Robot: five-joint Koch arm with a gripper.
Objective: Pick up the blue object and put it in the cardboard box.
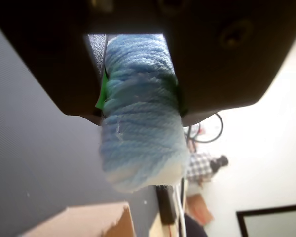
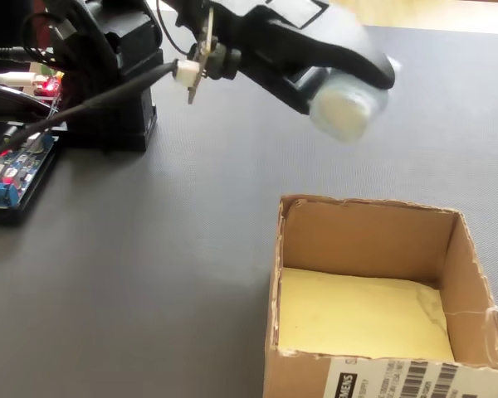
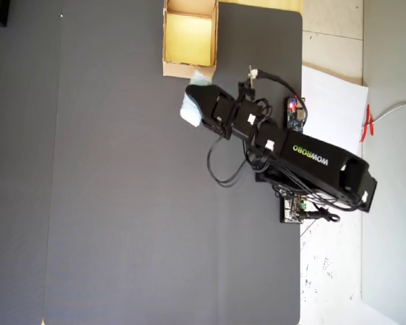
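Observation:
The blue object [image 1: 138, 143], a pale blue ribbed yarn lump, fills the middle of the wrist view, and my gripper [image 1: 138, 106] is shut on it with a dark jaw on each side. In the fixed view the gripper [image 2: 349, 89] holds the blue object [image 2: 345, 108] in the air, above the mat and just behind the cardboard box [image 2: 358, 240]. That box is open, with a yellowish floor. From overhead, the blue object [image 3: 189, 112] and gripper [image 3: 193, 103] hang just below the cardboard box [image 3: 188, 68]. A box corner [image 1: 84, 222] shows at the wrist view's bottom left.
A dark grey mat [image 3: 122, 203] covers the table. The arm's base [image 2: 116, 83] and a circuit board with wires [image 2: 8, 178] stand at the fixed view's left. Overhead, loose cables [image 3: 223, 172] hang beside the arm, and white paper [image 3: 331, 101] lies past the mat's right edge.

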